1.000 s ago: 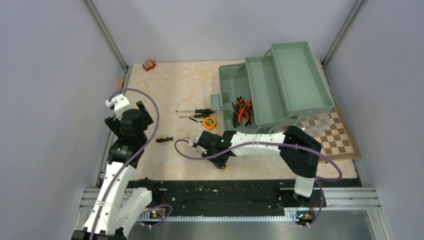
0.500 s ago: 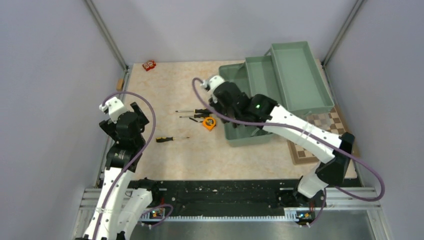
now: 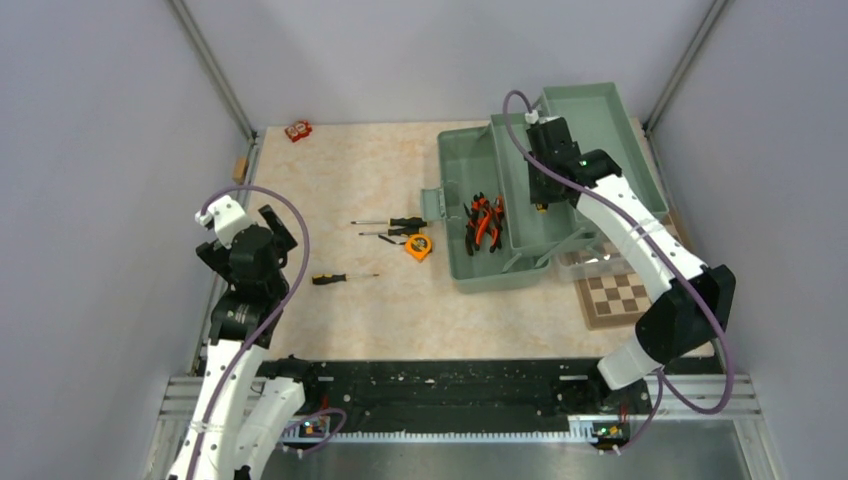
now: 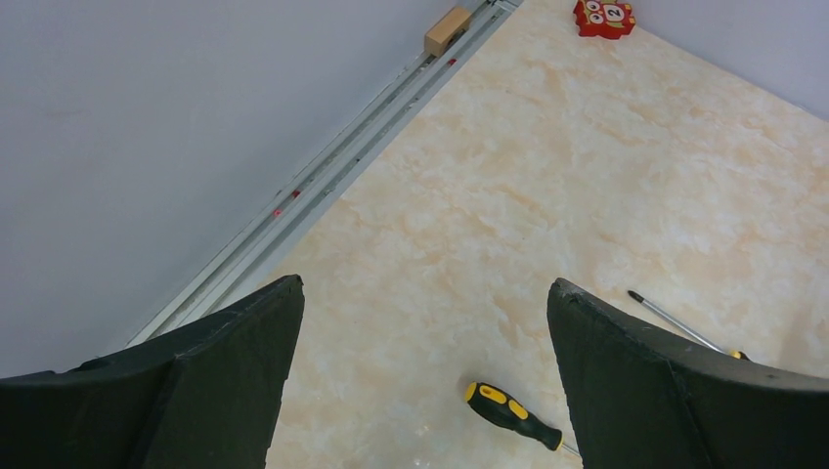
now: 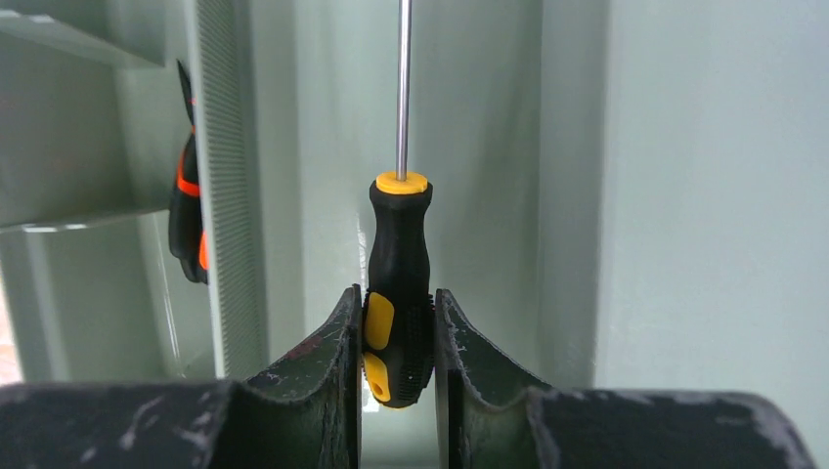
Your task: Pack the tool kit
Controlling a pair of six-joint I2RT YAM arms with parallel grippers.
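Note:
The sage-green toolbox (image 3: 470,160) stands open at the back right, its inner tray (image 3: 600,150) folded out. Orange-black pliers (image 3: 484,222) lie in its base. My right gripper (image 3: 543,203) hangs over the tray, shut on a yellow-black screwdriver (image 5: 398,283) by the handle (image 5: 396,298), shaft pointing away; the pliers (image 5: 186,225) show at its left. Three more screwdrivers (image 3: 343,278) (image 3: 392,223) (image 3: 385,235) and an orange tape measure (image 3: 419,246) lie on the table. My left gripper (image 3: 250,245) is open above the table's left side (image 4: 425,288), one screwdriver (image 4: 513,417) below it.
A brown-and-cream chessboard (image 3: 620,295) lies right of the toolbox, partly under the translucent lid (image 3: 598,262). A small red object (image 3: 298,130) (image 4: 604,17) sits at the back left corner, and a wooden block (image 4: 448,29) rests on the left rail.
My right arm has swung from the table in front of the toolbox, up and to the right, to above the tray. The left arm has shifted slightly left.

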